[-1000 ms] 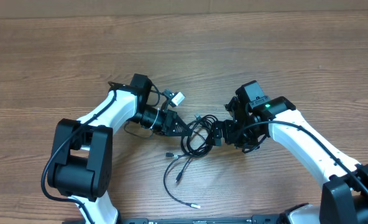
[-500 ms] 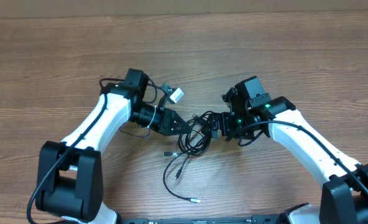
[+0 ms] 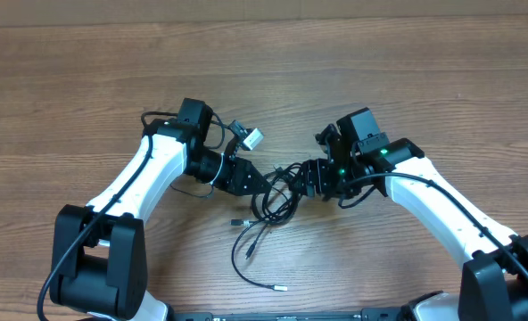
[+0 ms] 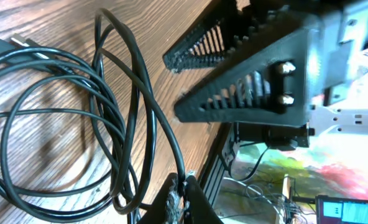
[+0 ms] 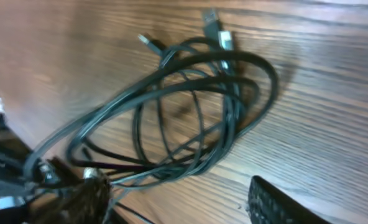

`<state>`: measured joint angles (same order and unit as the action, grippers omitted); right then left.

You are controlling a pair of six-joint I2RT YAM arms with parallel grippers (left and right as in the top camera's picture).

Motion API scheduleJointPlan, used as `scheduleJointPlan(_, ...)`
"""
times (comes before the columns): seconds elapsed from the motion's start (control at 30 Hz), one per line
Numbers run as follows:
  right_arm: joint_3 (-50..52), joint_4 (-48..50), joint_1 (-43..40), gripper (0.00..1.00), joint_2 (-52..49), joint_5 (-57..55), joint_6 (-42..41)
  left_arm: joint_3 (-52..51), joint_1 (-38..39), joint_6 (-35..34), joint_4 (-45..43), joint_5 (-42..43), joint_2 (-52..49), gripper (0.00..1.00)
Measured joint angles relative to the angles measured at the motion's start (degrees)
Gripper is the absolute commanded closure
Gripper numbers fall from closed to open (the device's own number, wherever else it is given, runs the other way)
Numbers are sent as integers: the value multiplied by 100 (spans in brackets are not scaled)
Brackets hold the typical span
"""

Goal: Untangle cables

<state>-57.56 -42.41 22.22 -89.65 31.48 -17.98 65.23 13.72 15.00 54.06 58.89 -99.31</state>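
Observation:
The cables (image 3: 279,192) are thin black cords coiled in a small bundle on the wooden table between my two grippers. One loose cord (image 3: 246,254) trails toward the front and ends in a silver tip (image 3: 280,288). My left gripper (image 3: 260,182) is shut on one strand at the bundle's left edge; the pinch shows in the left wrist view (image 4: 184,190). My right gripper (image 3: 307,178) is open at the bundle's right edge. In the right wrist view its fingers (image 5: 174,186) stand wide apart, with the coils (image 5: 190,112) lying just beyond them.
The wooden table (image 3: 424,71) stretches out on all sides. A small white block (image 3: 253,138) on the left arm sticks out just behind the bundle. The table's front edge with a black rail (image 3: 291,316) lies close below the trailing cord.
The left arm swung out and drew its gripper slightly back and up, and the bundle shifted a little with it. The right gripper moved a little left toward the bundle.

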Motion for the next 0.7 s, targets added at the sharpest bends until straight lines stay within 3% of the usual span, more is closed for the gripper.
scheduleJointPlan(0.3, 0, 339, 0, 37, 0, 581, -55, 15, -114, 2, 66, -48, 0, 96)
scheduleJointPlan(0.5, 0, 658, 0, 24, 0, 638, -195, 188, -474, 2, 293, -13, 0, 96)
scheduleJointPlan(0.7, 0, 870, 0, 23, 0, -31, -911, 212, -855, -52, 356, 15, 0, 95)
